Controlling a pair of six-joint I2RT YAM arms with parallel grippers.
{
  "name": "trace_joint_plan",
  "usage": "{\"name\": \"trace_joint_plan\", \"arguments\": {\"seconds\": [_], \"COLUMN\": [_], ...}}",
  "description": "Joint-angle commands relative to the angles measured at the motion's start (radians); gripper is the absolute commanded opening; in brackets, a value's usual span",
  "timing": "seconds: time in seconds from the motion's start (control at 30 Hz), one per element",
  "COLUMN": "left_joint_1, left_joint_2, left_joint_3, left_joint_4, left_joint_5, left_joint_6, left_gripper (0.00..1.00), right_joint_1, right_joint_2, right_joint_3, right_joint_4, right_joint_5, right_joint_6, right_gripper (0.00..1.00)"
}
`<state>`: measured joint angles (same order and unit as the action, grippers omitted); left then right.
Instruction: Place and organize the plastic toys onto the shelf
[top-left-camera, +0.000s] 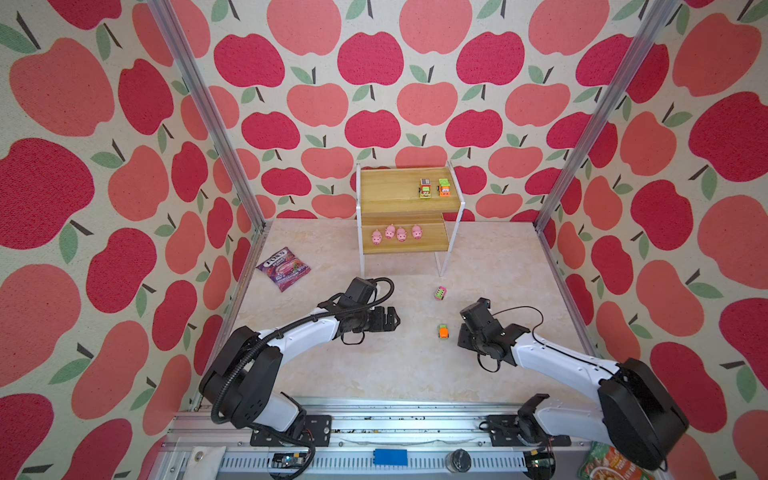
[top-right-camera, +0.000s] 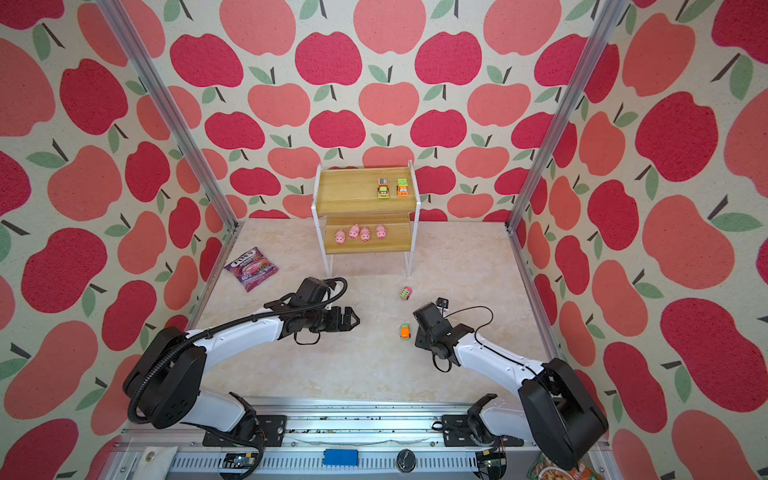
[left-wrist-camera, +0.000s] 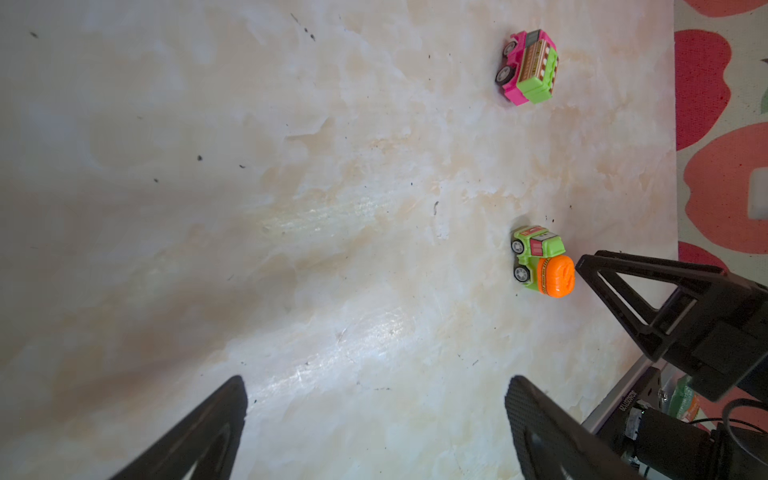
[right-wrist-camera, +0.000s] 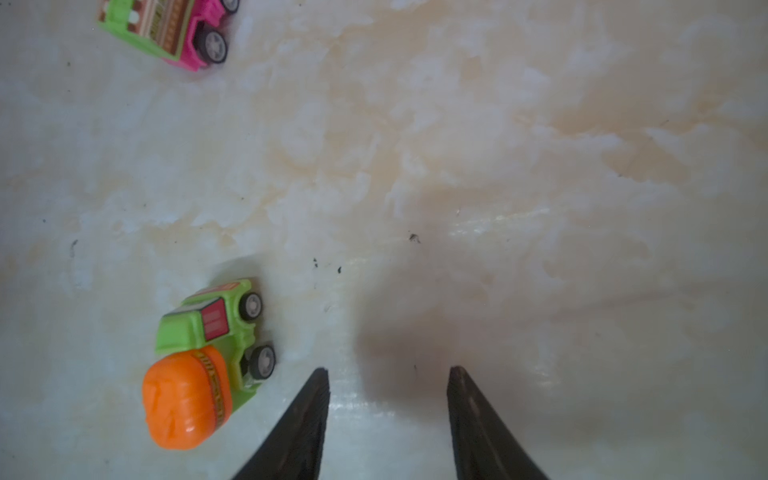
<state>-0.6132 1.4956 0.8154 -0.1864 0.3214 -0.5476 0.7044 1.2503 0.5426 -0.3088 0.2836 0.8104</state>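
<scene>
Pickup of the small green plastic toy truck with an orange mixer drum (top-left-camera: 444, 331), with the right gripper (right-wrist-camera: 388, 374) empty beside it.

In both top views the two-tier wooden shelf with a white wire frame (top-left-camera: 399, 199) carries four pink plastic pigs (top-left-camera: 395, 233) on its lower board and two small toy vehicles (top-left-camera: 434, 189) on top. The mixer truck and a pink-and-green plastic toy truck (top-left-camera: 441, 293) sit apart on the marbled table (top-left-camera: 374, 365). In the left wrist view the left gripper (left-wrist-camera: 376, 380) is spread wide and holds nothing, and one of the right gripper's fingers (left-wrist-camera: 615, 282) is just beside the orange drum. In the right wrist view the right jaws are parted and bare, with the mixer truck (right-wrist-camera: 208, 361) off to one side, not between them. The move probably calls for shifting sideways until the jaws straddle the cab, then closing across its flat flanks, since the round drum may slip and the wheels may roll.
</scene>
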Motion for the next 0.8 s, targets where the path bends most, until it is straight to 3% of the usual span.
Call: {"name": "trace_joint_plan", "arguments": {"seconds": [0.0,0.13,0.33,0.53,0.77], "left_joint_1": [-0.011,-0.009,-0.001,0.046,0.121], "left_joint_2": [0.016,0.011,-0.007,-0.05,-0.128], "left_joint_3": [0.044,0.053,0.047,0.026,0.01], "left_joint_4": [-0.035,-0.057,-0.075,-0.078,-0.111], "left_joint_5": [-0.032,-0.041,-0.045,-0.009,0.031], "left_joint_6": [0.034,0.05,0.06,0.055,0.059], "left_gripper": [1.0,1.0,1.0,0.99,0.99], "right_joint_1": [0.024,0.052,0.08,0.138,0.142], "right_joint_2": [-0.005,-0.034,0.039,0.192,0.261], "right_joint_3": [0.039,0.08,0.199,0.31,0.33], "right_joint_4": [-0.007,-0.03,-0.065,-0.128,-0.159], "right_joint_5": [0.025,0.071,0.037,0.028,0.026], "right_joint_6": [-0.073,-0.125,-0.202,-0.234,-0.229], "right_gripper": [0.52,0.58,0.66,0.66,0.65]}}
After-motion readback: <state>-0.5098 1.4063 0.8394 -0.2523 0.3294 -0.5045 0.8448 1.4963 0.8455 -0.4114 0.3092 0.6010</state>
